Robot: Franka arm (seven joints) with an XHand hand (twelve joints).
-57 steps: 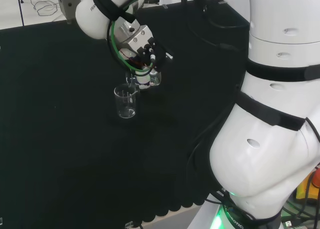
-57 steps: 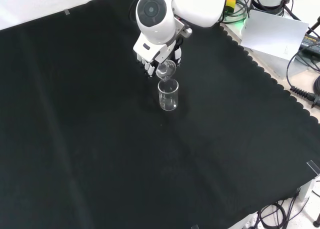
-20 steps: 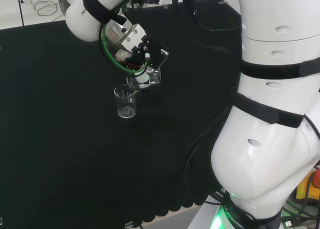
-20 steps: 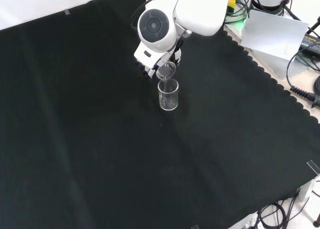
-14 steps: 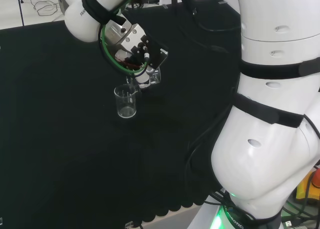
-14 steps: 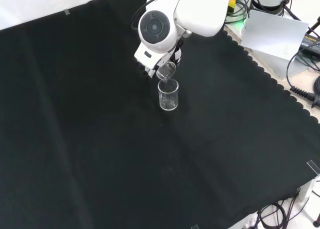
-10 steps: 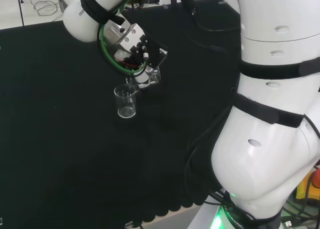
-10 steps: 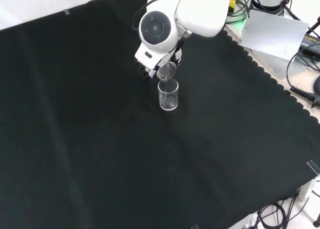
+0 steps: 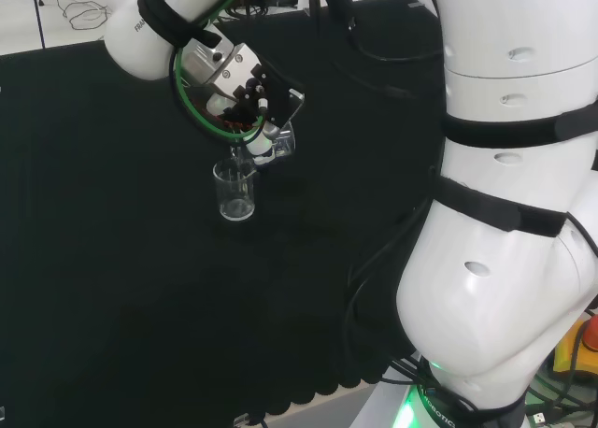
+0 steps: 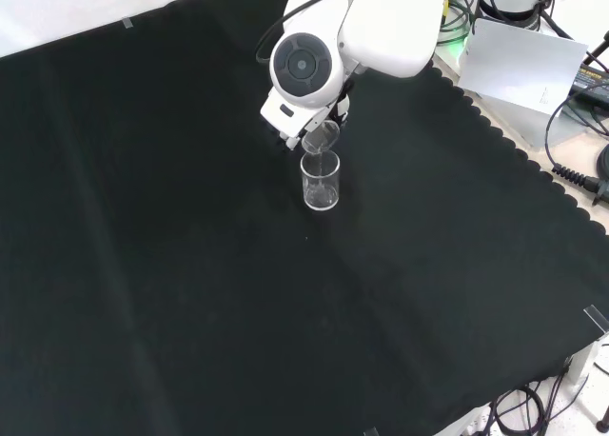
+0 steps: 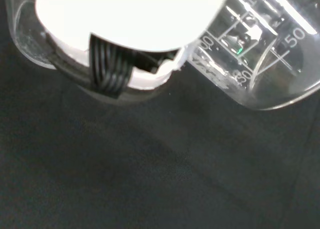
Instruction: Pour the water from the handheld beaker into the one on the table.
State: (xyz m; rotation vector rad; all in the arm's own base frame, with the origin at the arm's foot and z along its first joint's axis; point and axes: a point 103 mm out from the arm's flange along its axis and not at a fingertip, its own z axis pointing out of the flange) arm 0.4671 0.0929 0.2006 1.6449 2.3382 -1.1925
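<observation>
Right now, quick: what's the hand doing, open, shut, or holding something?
Hand: shut on the small beaker, tilted with its lip over the table beaker.

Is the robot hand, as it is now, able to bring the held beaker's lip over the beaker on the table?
Probably yes. The robot hand holds the small beaker tilted just above the standing beaker, and nothing else stands on the black cloth near them.
</observation>
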